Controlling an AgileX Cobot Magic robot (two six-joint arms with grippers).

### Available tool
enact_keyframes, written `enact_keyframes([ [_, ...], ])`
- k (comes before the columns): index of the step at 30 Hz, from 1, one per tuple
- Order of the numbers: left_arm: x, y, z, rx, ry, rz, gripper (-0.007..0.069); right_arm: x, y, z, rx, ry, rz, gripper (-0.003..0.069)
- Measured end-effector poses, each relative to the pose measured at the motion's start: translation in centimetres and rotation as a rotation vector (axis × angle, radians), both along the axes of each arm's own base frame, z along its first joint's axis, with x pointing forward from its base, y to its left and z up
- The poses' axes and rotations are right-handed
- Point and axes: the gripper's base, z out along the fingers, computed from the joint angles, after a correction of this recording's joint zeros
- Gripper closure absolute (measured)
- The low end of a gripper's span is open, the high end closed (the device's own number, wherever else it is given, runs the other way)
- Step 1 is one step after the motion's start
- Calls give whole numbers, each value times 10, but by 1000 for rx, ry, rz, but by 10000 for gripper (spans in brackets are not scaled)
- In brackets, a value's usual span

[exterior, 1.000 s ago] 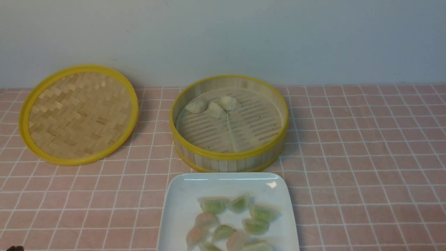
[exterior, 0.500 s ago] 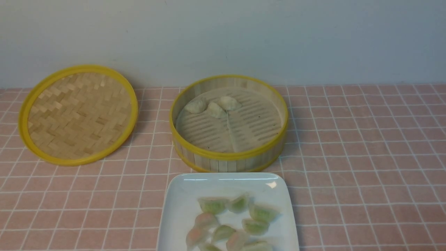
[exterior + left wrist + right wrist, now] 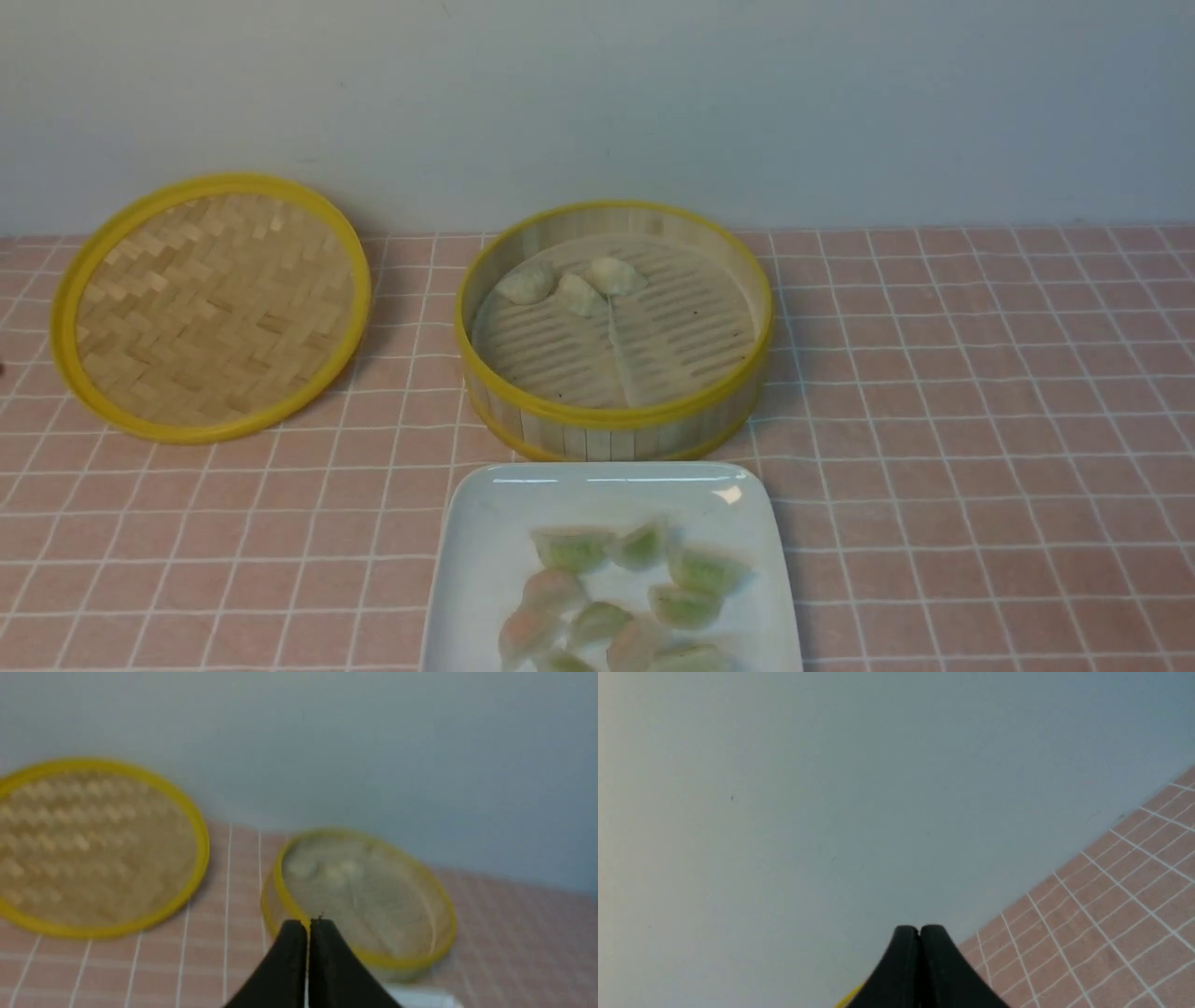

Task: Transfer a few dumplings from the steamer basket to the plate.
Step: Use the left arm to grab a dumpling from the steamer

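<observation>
Only wrist views show left hand [image 3: 307, 926] and right hand [image 3: 919, 930], both pressed together; front view shows dumplings [image 3: 576, 292] against steamer basket's [image 3: 611, 417] far rim, free desk [image 3: 980, 420] rightward.

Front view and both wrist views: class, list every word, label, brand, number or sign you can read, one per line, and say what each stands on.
None: no readable text in any view.
The steamer basket, woven lid, plate, checked cloth and wall bear no lettering.
The left wrist view is blurred, but no markings show there either.
</observation>
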Motion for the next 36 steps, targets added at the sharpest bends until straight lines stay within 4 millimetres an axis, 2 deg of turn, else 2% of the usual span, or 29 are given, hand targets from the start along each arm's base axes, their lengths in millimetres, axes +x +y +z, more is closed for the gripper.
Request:
enact_keyframes([
  [1, 4, -2, 6, 35, 50, -39, 631, 0, 0, 0, 15, -6, -3, 673],
  [4, 37, -9, 13, 128, 234, -189, 631, 0, -2, 2, 53, -30, -17, 673],
  [8, 81, -14, -4, 191, 374, -329, 631, -1, 1, 4, 66, 0, 24, 673],
  [10, 95, -15, -11, 204, 404, -364, 631, -2, 6, 13, 43, 29, 85, 673],
  [14, 133, -28, -24, 245, 458, -448, 631, -4, 20, 49, -128, 147, 229, 673],
  [15, 146, -35, -28, 260, 476, -478, 631, 0, 24, 64, -193, 225, 286, 673],
  [18, 172, -52, -29, 291, 485, -539, 631, 13, 32, 91, -340, 386, 389, 673],
  [23, 217, -84, -32, 395, 447, -663, 631, 53, 41, 128, -574, 669, 590, 673],
  [27, 248, -98, -37, 441, 407, -682, 631, 84, 45, 137, -654, 785, 692, 673],
  [29, 270, -104, -44, 456, 372, -662, 624, 98, 46, 139, -665, 814, 724, 673],
  [31, 280, -106, -49, 461, 365, -655, 613, 104, 48, 139, -658, 826, 738, 673],
  [32, 297, -109, -60, 469, 357, -643, 584, 110, 49, 137, -643, 835, 752, 673],
  [33, 305, -111, -66, 475, 358, -638, 566, 112, 50, 136, -636, 836, 757, 673],
  [34, 321, -114, -82, 486, 368, -634, 524, 116, 51, 135, -621, 833, 761, 673],
  [36, 331, -116, -92, 496, 371, -630, 489, 117, 52, 135, -611, 825, 760, 673],
])
